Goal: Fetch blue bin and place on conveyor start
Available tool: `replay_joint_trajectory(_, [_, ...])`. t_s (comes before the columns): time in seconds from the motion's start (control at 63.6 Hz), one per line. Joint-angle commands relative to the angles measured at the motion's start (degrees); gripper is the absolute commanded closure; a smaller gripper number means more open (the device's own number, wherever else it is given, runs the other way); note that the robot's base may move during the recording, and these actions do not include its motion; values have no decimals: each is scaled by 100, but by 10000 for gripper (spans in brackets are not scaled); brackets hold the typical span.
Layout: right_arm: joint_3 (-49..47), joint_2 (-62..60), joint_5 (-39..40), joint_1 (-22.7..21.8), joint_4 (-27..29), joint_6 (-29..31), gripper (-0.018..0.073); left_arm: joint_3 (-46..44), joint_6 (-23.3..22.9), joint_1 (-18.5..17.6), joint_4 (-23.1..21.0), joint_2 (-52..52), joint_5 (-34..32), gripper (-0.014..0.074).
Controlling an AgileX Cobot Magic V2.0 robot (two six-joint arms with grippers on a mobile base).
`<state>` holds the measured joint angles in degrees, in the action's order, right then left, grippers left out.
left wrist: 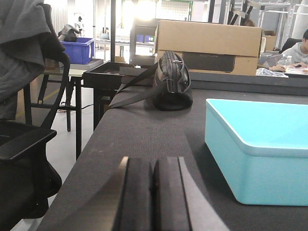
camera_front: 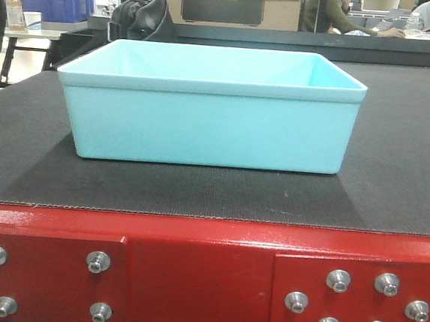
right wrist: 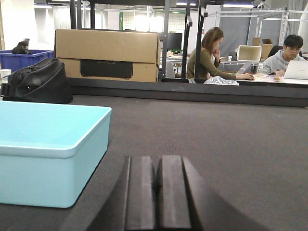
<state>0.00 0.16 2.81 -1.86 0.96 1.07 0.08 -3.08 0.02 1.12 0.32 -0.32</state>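
Observation:
The blue bin (camera_front: 212, 108) is a pale cyan tub standing upright and empty on the black belt of the conveyor start (camera_front: 197, 193), just behind its red bolted frame (camera_front: 198, 269). In the left wrist view the blue bin (left wrist: 260, 149) lies to the right of my left gripper (left wrist: 153, 166), which is shut with nothing between its pads, low over the belt. The right wrist view shows the blue bin (right wrist: 48, 149) left of my right gripper (right wrist: 157, 163), also shut and empty. Neither gripper touches the bin. No gripper shows in the front view.
A black bag (left wrist: 171, 82) lies on the belt behind the bin, with a cardboard box (right wrist: 107, 55) beyond it. A dark blue crate (camera_front: 52, 0) sits on a table at far left, and an office chair (left wrist: 24, 134) stands left of the belt. People sit at desks (right wrist: 284, 55) behind.

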Motion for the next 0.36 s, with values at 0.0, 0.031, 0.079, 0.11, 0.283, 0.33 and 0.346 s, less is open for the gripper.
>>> replay_joint_trajectory(0.0, [0,-16,152,-29,1,58,724,-8,13,26,-38,-32,-122,707])
replay_joint_trajectory(0.031, [0,-16,152,-29,1,58,724,-8,13,26,-38,-32,-122,707])
replay_joint_trajectory(0.079, [0,-16,152,-29,1,58,724,-8,13,26,-38,-32,-122,707])
replay_joint_trajectory(0.11, [0,-16,152,-29,1,58,724,-8,13,26,-38,-32,-122,707])
replay_joint_trajectory(0.283, [0,-16,152,-29,1,58,724,-8,13,26,-38,-32,-122,707])
replay_joint_trajectory(0.33, [0,-16,152,-29,1,58,724,-8,13,26,-38,-32,-122,707])
replay_joint_trajectory(0.346, [0,-16,152,-29,1,58,724,-8,13,26,-38,-32,-122,707])
